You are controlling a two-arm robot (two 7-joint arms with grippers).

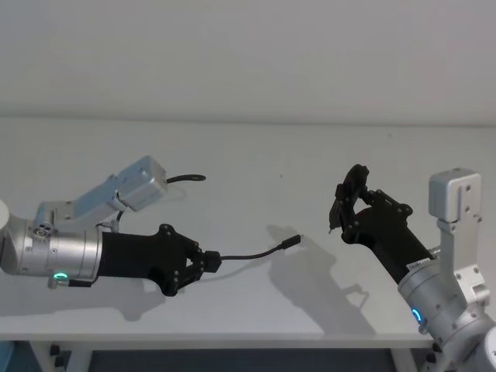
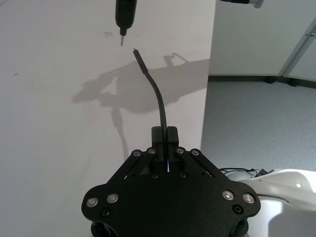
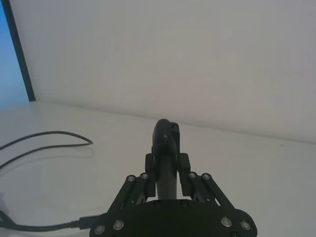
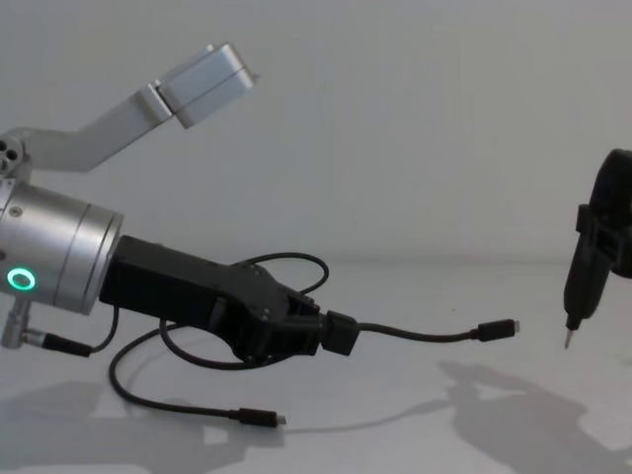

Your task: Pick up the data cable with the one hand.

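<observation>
My left gripper (image 1: pixel 211 262) (image 4: pixel 336 334) is shut on the black data cable (image 1: pixel 256 254) (image 4: pixel 425 336) a short way from one plug. That free end arcs out from the fingers above the white table (image 1: pixel 256 155) and ends in a slim plug (image 4: pixel 497 329) (image 2: pixel 138 55). The rest of the cable loops back under the left arm, and its other plug (image 4: pixel 262 418) lies on the table. My right gripper (image 1: pixel 353 205) (image 3: pixel 167 158) hangs at the right, shut on a dark slender tool (image 4: pixel 590 262) (image 2: pixel 126 12) whose thin metal tip points down near the raised plug.
More of the cable's loop (image 1: pixel 186 178) (image 3: pixel 49 136) lies on the table behind the left arm. A pale wall stands behind the table. Past the table's edge there is grey floor (image 2: pixel 256 123).
</observation>
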